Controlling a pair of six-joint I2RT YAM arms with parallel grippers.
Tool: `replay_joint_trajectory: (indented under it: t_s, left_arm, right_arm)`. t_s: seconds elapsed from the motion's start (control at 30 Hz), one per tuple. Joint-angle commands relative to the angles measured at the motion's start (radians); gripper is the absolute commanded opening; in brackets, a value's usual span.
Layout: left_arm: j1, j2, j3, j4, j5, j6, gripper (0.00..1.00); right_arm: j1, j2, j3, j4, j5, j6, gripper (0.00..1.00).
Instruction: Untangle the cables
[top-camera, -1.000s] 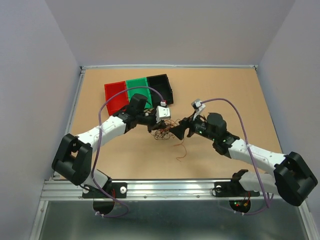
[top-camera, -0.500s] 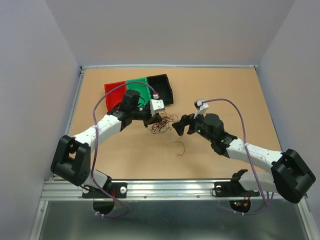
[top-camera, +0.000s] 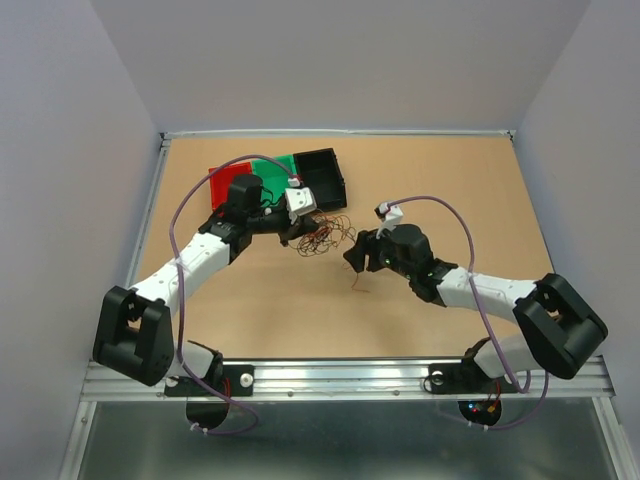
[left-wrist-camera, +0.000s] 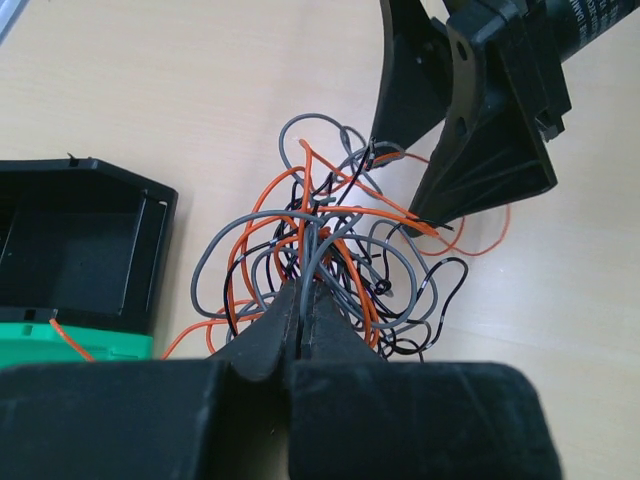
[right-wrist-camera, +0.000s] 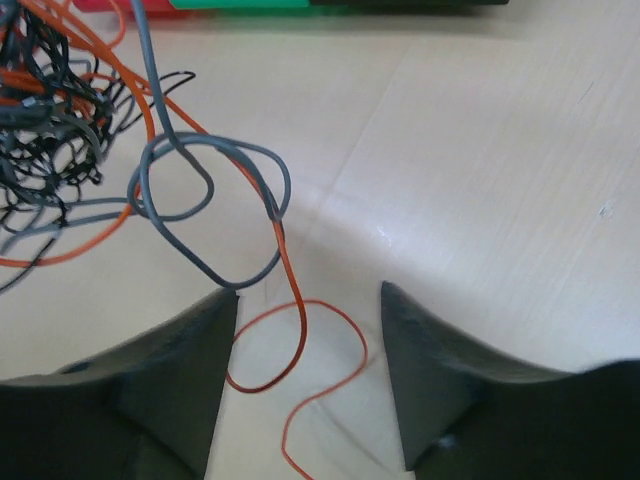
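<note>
The cables are a small knot of thin orange, grey and black wires held above the tan table. My left gripper is shut on the near side of the cables, with strands running out between its fingertips. In the top view that left gripper sits at the knot's left edge. My right gripper is open, and one orange strand curls on the table between its fingers. A grey loop lies just ahead of them. The right gripper stands at the knot's right side.
A red bin, a green bin and a black bin stand in a row behind the left gripper. The black bin is close behind the knot. The tan table ends at raised edges.
My left gripper has pulled the knot back toward the bins, dragging the loose orange strand along. The right gripper has shifted left and lower, and its jaws have narrowed somewhat.
</note>
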Motion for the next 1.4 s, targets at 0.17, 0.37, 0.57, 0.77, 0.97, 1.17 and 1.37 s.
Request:
replay_joint_trajectory:
  t_s: [0.17,0.37,0.57,0.77,0.97,1.17,1.37]
  left_arm:
    - [0.024,-0.052,-0.023,0.160,-0.099,-0.112,0.00]
    - [0.248,-0.014,-0.017,0.338,-0.287,-0.400,0.00]
    - [0.375,0.053,0.007,0.372,-0.187,-0.505,0.00]
    - [0.317,0.041,-0.005,0.363,-0.086,-0.413,0.00]
    - [0.066,0.003,-0.028,0.220,-0.170,-0.168,0.00]
    - [-0.164,0.114,0.007,0.072,-0.364,0.015,0.38]
    - [-0.174,0.077,-0.008,0.133,-0.423,-0.029,0.77]
  right_arm:
    - [0.009,-0.060,0.057,-0.001,0.192,0.060,0.01]
    - [-0.184,-0.337,-0.073,-0.129,0.467,0.268,0.00]
    - [-0.344,-0.799,-0.190,-0.250,0.645,0.330,0.01]
    - [-0.344,-0.973,-0.195,-0.276,0.685,0.292,0.01]
    - [-0.344,-1.052,-0.192,-0.284,0.705,0.264,0.01]
    - [-0.344,-1.036,-0.169,-0.238,0.509,0.203,0.01]
    - [-0.344,-0.936,-0.158,-0.040,0.058,0.132,0.01]
